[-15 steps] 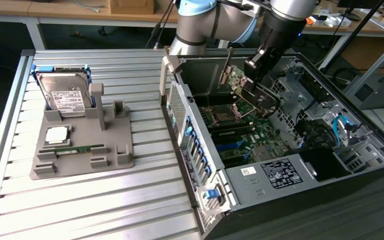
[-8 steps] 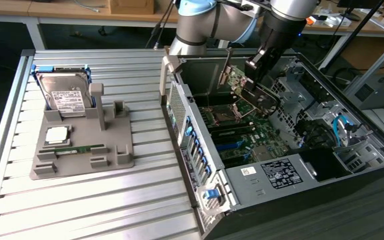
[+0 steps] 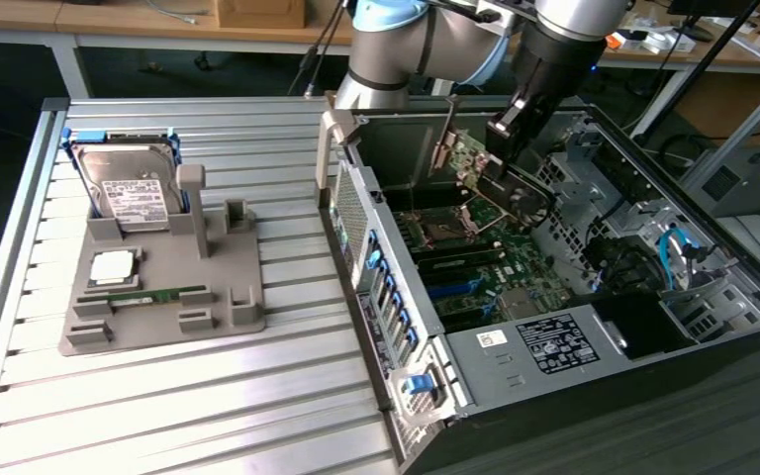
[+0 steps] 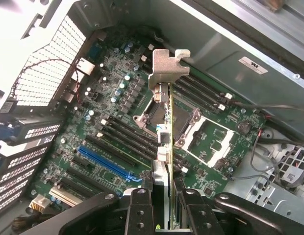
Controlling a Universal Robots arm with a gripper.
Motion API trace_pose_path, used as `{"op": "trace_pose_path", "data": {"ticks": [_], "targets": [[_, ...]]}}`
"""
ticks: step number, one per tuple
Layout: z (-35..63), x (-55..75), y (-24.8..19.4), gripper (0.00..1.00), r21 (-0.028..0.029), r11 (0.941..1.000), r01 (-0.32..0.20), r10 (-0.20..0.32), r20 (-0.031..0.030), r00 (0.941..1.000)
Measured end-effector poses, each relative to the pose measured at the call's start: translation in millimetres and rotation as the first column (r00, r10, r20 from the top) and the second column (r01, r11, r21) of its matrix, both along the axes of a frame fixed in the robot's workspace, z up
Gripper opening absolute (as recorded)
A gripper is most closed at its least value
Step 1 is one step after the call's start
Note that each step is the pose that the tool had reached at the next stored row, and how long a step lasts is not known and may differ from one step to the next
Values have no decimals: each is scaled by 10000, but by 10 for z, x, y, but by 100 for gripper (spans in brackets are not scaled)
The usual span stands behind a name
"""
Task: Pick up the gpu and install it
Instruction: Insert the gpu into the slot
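Robot arm reaching into an open PC case (image 3: 353,213) lying on a slatted table (image 3: 222,396). The claw (image 3: 506,124) is clenched on the gpu (image 3: 493,178), holding it up in the air over the motherboard (image 4: 117,122), not yet seated in a slot.

Wrist view: the gpu (image 4: 164,129) shows edge-on, a thin green line running straight out from between the two black fingers (image 4: 139,208). The claw (image 4: 164,198) pinches the card's flat faces near one end; the silver metal bracket (image 4: 167,68) sits at the far end, away from the grip. Below the card lie the CPU socket (image 4: 191,125) and black slots, w/ a blue slot (image 4: 105,159) off to one side.

Handling, as a guess: card looks light, stiff and flat, but fragile, w/ exposed parts and an edge connector. Best held by its flat faces or bare board edges, as here, not by the cooler or contacts.

On the exterior view's left, a hard drive (image 3: 130,188) stands in a grey holder (image 3: 155,307), well apart from the case.
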State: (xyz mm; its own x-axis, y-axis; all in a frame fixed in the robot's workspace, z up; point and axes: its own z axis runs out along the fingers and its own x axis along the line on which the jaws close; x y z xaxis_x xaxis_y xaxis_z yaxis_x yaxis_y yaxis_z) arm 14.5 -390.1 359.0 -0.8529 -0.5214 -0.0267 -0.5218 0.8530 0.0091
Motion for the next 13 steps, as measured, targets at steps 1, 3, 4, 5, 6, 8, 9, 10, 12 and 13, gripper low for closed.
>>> {"op": "trace_pose_path", "data": {"ticks": [1, 3, 4, 5, 6, 8, 9, 10, 12, 13], "targets": [[0, 0, 0, 27, 0, 10000, -25, 25, 0, 10000], [-1, 0, 0, 27, 1, 10000, -89, 89, 0, 10000], [-1, 0, 0, 27, 1, 9999, -121, 121, 0, 9999], [-1, 0, 0, 27, 0, 9999, -147, 147, 0, 9999], [-1, 0, 0, 27, 0, 9998, -175, 175, 0, 9998], [0, 0, 0, 27, -1, 9996, -280, 280, 0, 9996], [-1, 0, 0, 27, -1, 9995, -325, 325, -1, 9995], [-1, 0, 0, 27, -1, 9994, -347, 347, 0, 9994], [-2, 0, 0, 27, 0, 9992, -409, 409, 0, 9992], [-2, 0, 0, 27, -1, 9991, -431, 431, 0, 9991]]}}
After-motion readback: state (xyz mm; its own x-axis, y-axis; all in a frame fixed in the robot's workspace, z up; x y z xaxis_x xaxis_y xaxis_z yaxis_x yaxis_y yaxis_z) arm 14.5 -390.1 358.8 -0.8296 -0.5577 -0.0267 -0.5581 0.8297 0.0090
